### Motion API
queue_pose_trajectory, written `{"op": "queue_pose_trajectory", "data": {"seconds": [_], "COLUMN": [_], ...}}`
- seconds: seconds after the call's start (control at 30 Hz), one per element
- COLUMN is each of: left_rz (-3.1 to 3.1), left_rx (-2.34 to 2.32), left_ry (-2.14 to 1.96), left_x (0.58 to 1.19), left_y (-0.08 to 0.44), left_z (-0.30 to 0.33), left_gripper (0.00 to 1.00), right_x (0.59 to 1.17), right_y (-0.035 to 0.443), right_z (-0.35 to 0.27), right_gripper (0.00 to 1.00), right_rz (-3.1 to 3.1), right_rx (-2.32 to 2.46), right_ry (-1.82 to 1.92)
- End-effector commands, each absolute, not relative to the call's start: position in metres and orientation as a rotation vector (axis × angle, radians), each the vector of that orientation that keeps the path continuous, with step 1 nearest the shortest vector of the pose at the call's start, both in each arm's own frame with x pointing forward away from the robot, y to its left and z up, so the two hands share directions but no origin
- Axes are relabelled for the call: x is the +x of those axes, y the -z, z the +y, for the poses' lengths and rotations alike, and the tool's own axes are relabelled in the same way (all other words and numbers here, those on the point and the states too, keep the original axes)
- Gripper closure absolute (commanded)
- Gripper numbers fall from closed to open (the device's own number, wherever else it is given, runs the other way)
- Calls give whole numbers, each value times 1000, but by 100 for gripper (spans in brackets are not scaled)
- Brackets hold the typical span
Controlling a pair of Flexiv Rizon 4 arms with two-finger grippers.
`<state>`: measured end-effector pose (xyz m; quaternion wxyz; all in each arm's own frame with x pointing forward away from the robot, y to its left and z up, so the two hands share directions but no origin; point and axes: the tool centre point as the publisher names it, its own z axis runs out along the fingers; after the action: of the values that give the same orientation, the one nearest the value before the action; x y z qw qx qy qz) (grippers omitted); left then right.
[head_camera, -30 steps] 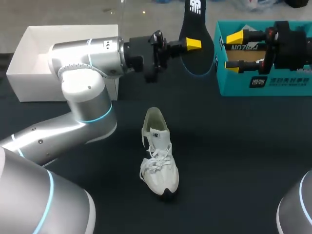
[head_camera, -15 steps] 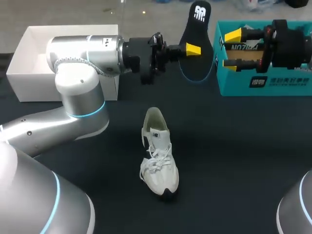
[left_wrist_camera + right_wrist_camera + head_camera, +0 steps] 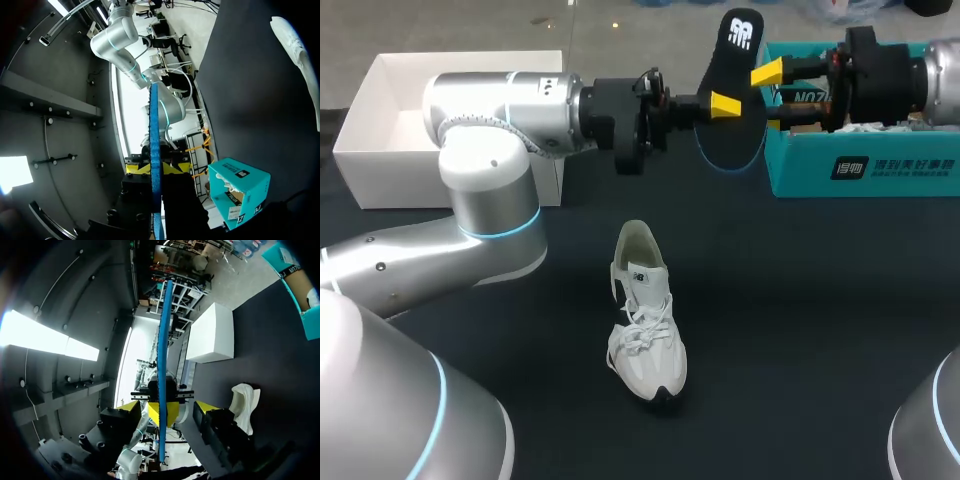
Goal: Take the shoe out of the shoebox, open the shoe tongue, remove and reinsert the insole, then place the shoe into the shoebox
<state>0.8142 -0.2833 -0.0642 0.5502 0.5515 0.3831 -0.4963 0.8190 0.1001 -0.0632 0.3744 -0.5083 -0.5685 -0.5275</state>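
Dark table (image 3: 800, 300) beneath everything; left arm (image 3: 490, 110) stretched across its far side, coming in from the left; open white box (image 3: 380, 120) at the far left, partly behind that arm; teal shoebox (image 3: 880, 170) at the far right, top open; white shoe (image 3: 645, 320) standing on its sole mid-table, well apart from both boxes, toe toward the near edge, mouth gaping; dark insole (image 3: 732, 90) up in the air between the two boxes, roughly flat; left gripper (image 3: 723, 103) clamped on it, yellow tips pressed to both faces; right gripper (image 3: 767, 98) spread wide, one finger on either side of the insole, clear of it in the right wrist view.
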Motion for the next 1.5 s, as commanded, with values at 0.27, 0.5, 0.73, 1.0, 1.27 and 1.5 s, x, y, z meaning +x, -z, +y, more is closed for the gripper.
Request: {"op": "queue_pose_trajectory", "data": {"seconds": [0.27, 0.5, 0.73, 1.0, 1.27, 1.5], "left_rz": [899, 893, 894, 894, 895, 920], "left_rx": [1289, 1290, 1286, 1285, 1275, 1295], "left_ry": [1157, 1160, 1159, 1160, 1149, 1157], "left_x": [817, 816, 815, 812, 811, 811], "left_y": [64, 63, 64, 64, 64, 65], "left_z": [-287, -290, -290, -291, -292, -287], "left_gripper": [100, 100, 100, 100, 100, 0], "right_x": [822, 818, 819, 821, 821, 820], "right_y": [65, 67, 67, 68, 69, 69], "right_z": [108, 112, 114, 115, 117, 117], "right_gripper": [56, 64, 66, 75, 94, 100], "right_rz": [-1448, -1429, -1419, -1394, -1375, -1361], "right_rx": [-1304, -1305, -1305, -1312, -1320, -1322], "right_ry": [1339, 1334, 1333, 1339, 1341, 1361]}}
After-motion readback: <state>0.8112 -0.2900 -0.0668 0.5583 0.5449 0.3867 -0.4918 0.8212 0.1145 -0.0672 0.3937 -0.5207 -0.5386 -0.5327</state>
